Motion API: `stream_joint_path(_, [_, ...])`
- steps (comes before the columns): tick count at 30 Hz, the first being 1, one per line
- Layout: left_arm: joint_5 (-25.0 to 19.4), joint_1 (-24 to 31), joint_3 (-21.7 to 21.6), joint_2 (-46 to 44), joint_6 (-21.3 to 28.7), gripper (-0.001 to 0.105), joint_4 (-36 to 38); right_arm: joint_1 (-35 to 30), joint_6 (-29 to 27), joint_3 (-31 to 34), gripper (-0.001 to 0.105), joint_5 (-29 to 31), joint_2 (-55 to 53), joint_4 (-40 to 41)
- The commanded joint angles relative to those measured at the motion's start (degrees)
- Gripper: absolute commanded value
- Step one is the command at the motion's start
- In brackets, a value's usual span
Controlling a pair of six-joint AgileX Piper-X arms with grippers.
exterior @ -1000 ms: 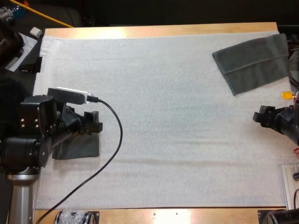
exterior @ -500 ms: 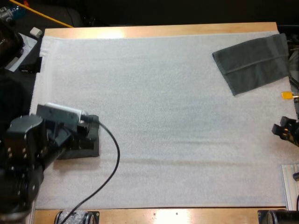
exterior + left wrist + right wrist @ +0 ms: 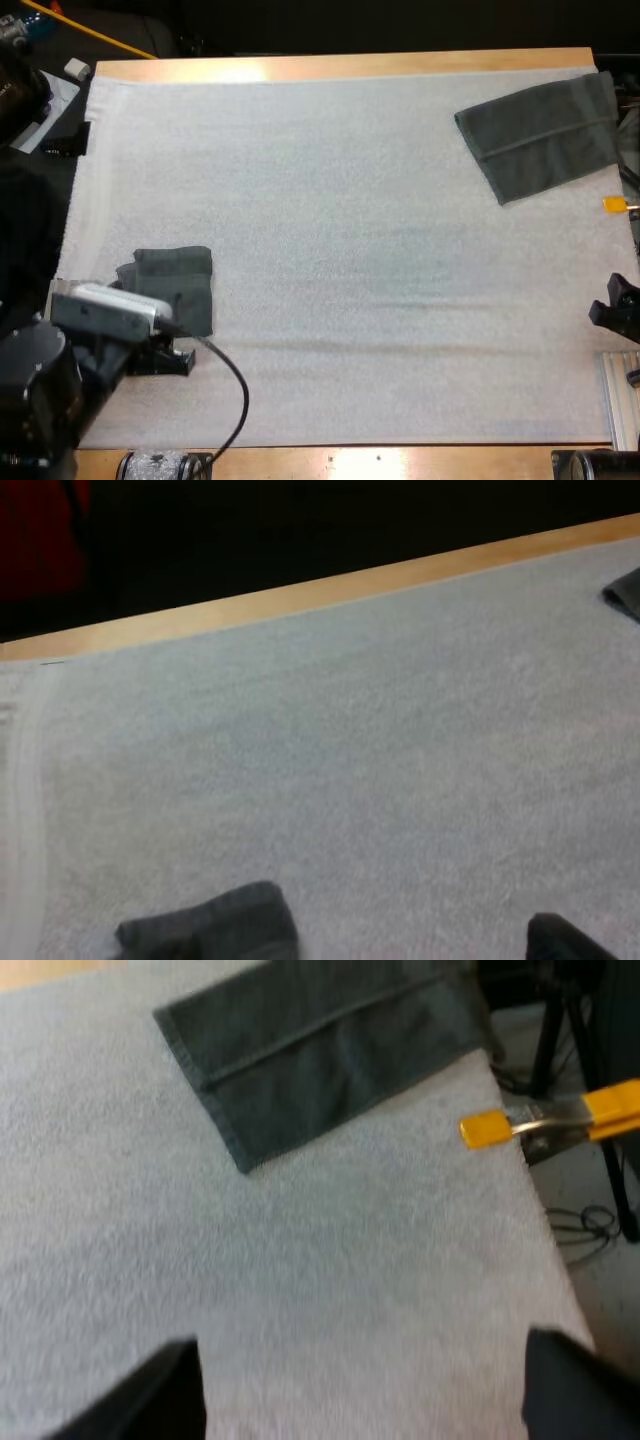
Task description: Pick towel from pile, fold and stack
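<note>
Here's the mat [image 3: 350,250], white and broad across the table [image 3: 350,66]. The folded towel [image 3: 175,290] sits on the mat near its left edge, closer to the near side than the far, a compact dark grey-green block lying flat. On the mat's near side of it, the left gripper [image 3: 172,358] hangs low, just beside the towel's near edge. Its jaws are parted and hold nothing. In the left wrist view one finger [image 3: 560,942] shows out wide over bare mat, the towel's corner sits across from it, and plain mat lies between (no cloth pinched there).

Now to the mat's far right corner. The flat towel [image 3: 540,135] lies spread in a single layer, skewed to the mat's edges, its right end reaching the mat's right edge. A stitched band runs along its length.

The right gripper [image 3: 612,312] is at the mat's right edge, toward the near side, clear of both towels. Its jaws are wide too. The right wrist view has its two fingers [image 3: 150,1395] standing far apart with nothing but mat between them, and the flat towel lies beyond them toward the mat's far side.
</note>
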Motion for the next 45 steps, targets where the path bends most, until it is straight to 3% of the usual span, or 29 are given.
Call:
stream_joint_path(1, [-0.9,-0.2,1.0,-5.0,0.1,0.061,1.9,-0.4,-0.4,-0.3,0.064,-0.2,-3.4,1.5])
stream_joint_path(29, [-0.9,-0.2,2.3,-36.1,1.1,0.061,16.9,0.0,-0.4,-0.4,0.063,-1.6,-29.9,14.7])
stream_joint_path(45, [0.7,0.0,3.1,-39.8,1.3,0.062,15.6,-0.1,-0.6,0.1,0.063,-1.5,-33.0,14.4])
